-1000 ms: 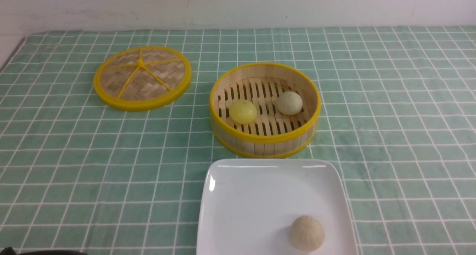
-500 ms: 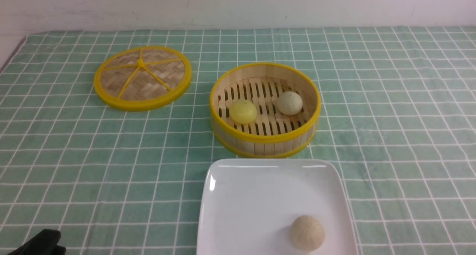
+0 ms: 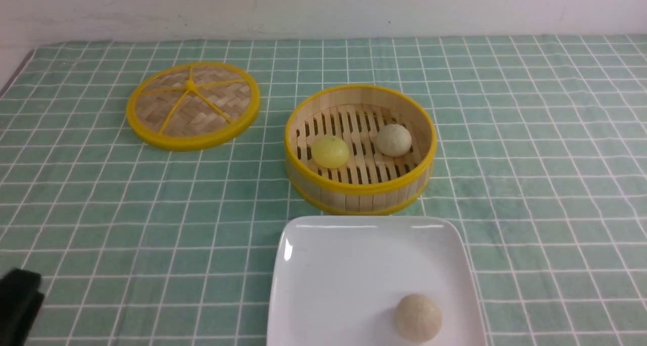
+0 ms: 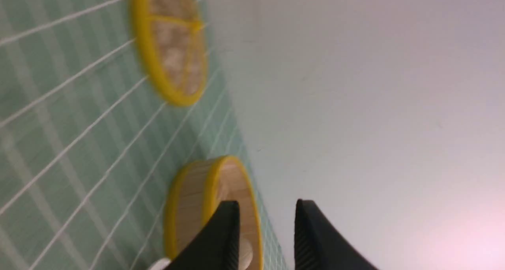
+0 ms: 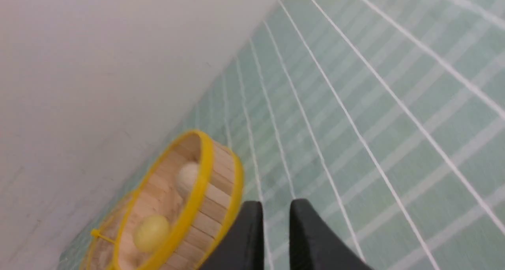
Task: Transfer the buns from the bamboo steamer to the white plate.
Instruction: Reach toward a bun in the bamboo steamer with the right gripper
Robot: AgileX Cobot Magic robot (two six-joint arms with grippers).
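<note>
2 buns [image 3: 330, 151] inside bamboo steamer [image 3: 360, 190]

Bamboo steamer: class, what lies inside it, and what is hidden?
Inside the bamboo steamer lie a yellow bun and a cream bun, apart, on its slatted floor. Its near wall hides the floor's front strip.

green checked cloth [image 3: 101, 209], white plate [image 3: 328, 265]

Glossy white plate [image 3: 333, 285], matt wooden steamer [image 3: 364, 199]
</note>
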